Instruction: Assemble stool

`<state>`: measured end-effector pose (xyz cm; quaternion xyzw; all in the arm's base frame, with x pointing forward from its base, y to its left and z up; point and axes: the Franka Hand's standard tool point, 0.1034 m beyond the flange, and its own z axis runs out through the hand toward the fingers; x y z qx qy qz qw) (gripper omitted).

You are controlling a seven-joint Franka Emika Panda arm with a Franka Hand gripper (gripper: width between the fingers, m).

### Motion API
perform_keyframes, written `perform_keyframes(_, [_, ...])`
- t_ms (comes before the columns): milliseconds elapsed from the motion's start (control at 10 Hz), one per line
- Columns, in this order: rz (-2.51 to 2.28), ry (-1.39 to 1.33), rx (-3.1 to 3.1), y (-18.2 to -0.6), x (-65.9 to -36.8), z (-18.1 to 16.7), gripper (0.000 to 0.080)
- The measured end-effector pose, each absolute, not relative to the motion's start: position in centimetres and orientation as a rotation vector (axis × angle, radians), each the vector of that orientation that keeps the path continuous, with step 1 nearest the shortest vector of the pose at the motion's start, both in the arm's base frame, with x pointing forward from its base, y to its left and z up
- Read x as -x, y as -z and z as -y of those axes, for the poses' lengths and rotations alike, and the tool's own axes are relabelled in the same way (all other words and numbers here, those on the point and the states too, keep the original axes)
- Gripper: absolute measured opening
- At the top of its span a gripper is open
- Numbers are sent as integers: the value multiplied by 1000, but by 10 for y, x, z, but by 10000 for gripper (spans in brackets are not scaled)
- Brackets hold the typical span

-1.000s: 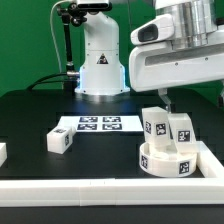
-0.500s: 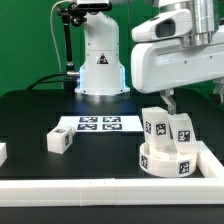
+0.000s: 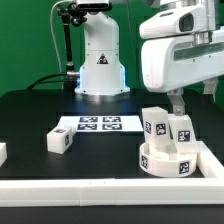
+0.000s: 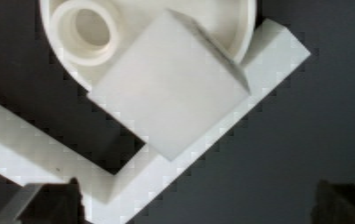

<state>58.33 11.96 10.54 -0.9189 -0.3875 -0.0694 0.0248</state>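
The round white seat [image 3: 168, 158] lies at the exterior view's front right, in the corner of the rails. Two blocky tagged legs [image 3: 155, 125] [image 3: 181, 130] stand upright on it. A third leg [image 3: 58, 141] lies apart on the black table to the left. My gripper [image 3: 179, 106] hangs just above and behind the two standing legs, open and empty. In the wrist view the seat [image 4: 174, 18] and the flat top of one leg [image 4: 165, 90] lie ahead of my gripper [image 4: 192, 206], and a dark fingertip [image 4: 42, 204] shows at the edge.
The marker board [image 3: 98, 124] lies flat at the table's middle. Long white rails run along the front [image 3: 90, 190] and the right side [image 3: 214, 160]; their corner also shows in the wrist view [image 4: 49, 140]. The robot base [image 3: 100, 60] stands at the back.
The gripper has turned but has barely moved from its place. The seat and legs have not moved.
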Motion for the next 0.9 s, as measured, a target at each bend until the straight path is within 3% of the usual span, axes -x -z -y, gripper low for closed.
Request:
perform_keyframes(500, [1906, 191, 2535, -94, -579, -119, 649])
perform_keyframes(900, [2122, 145, 2389, -85, -573, -115, 649])
